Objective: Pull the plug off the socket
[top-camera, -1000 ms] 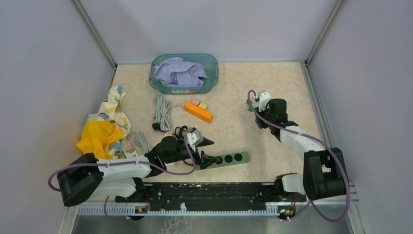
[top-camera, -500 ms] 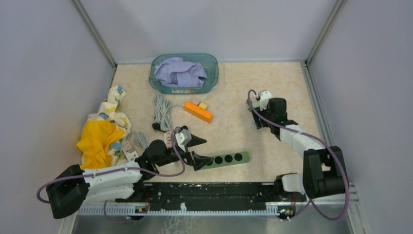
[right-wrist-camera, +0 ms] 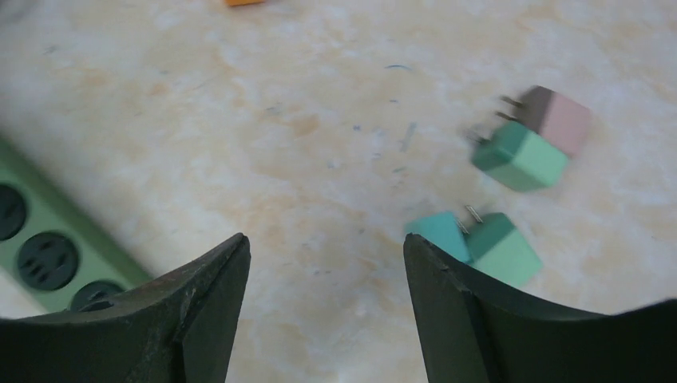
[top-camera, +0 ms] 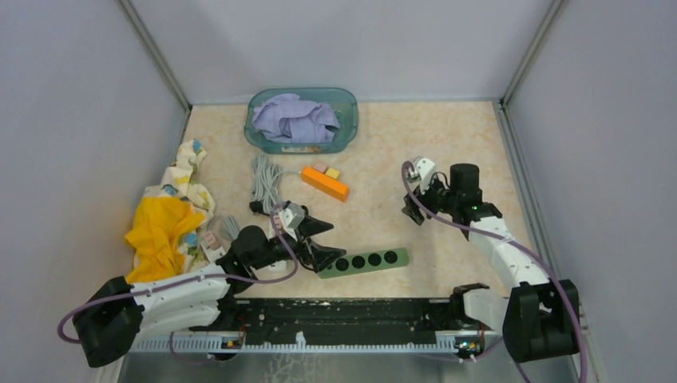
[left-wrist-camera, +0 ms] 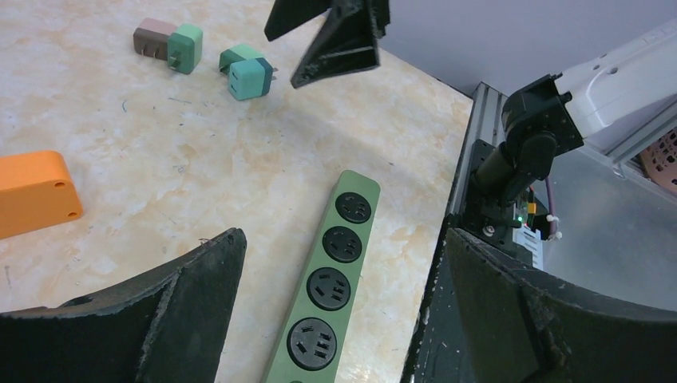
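Observation:
The green power strip [top-camera: 363,261] [left-wrist-camera: 331,287] lies flat near the table's front, and every socket I can see on it is empty. My left gripper [top-camera: 326,242] [left-wrist-camera: 342,239] hangs open well above the strip's left end, touching nothing. Two loose pairs of plug adapters lie on the table: a brown-and-green pair [left-wrist-camera: 169,46] [right-wrist-camera: 531,136] and a teal-and-green pair [left-wrist-camera: 247,73] [right-wrist-camera: 479,243]. My right gripper [top-camera: 413,209] [right-wrist-camera: 326,239] is open above bare table beside the teal pair, with nothing between its fingers. The strip's end [right-wrist-camera: 40,247] shows at lower left in the right wrist view.
A teal bin with lilac cloth [top-camera: 302,120] stands at the back. An orange block [top-camera: 325,183] and a coiled grey cable [top-camera: 266,182] lie mid-left. Yellow and patterned cloths [top-camera: 168,219] are heaped at the left wall. The black rail [top-camera: 343,315] runs along the near edge.
My right gripper went from shut to open and swung nearer and higher. My left gripper opened fully and drew back left from the strip's end.

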Controlling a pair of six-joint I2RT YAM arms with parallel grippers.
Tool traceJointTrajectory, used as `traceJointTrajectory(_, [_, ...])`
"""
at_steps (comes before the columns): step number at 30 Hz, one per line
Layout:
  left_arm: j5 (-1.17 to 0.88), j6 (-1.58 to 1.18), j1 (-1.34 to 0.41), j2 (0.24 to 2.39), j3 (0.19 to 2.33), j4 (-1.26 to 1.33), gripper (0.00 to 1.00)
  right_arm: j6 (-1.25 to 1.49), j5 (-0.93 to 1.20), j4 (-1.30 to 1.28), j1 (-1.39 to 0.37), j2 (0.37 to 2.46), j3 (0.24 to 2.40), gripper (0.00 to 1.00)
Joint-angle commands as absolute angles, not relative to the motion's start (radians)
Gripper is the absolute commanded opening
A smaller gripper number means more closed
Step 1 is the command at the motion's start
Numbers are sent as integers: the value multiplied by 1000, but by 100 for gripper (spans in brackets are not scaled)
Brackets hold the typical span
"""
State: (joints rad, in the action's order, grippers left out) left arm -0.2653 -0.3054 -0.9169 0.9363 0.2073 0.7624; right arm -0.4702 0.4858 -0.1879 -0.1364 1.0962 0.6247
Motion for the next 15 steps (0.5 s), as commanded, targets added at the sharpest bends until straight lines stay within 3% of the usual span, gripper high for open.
traceJointTrajectory(1, [-276, -344, -904, 921, 198, 759, 100, -648, 877, -330, -132, 1045, 684, 70])
traceJointTrajectory(9, [-263, -350, -887, 917, 196, 741, 100, -870, 1137, -512, -133, 1016, 677, 81])
traceJointTrajectory(15, [-243, -353, -879, 923, 203, 731, 100, -996, 1185, -580, -187, 1016, 650, 87])
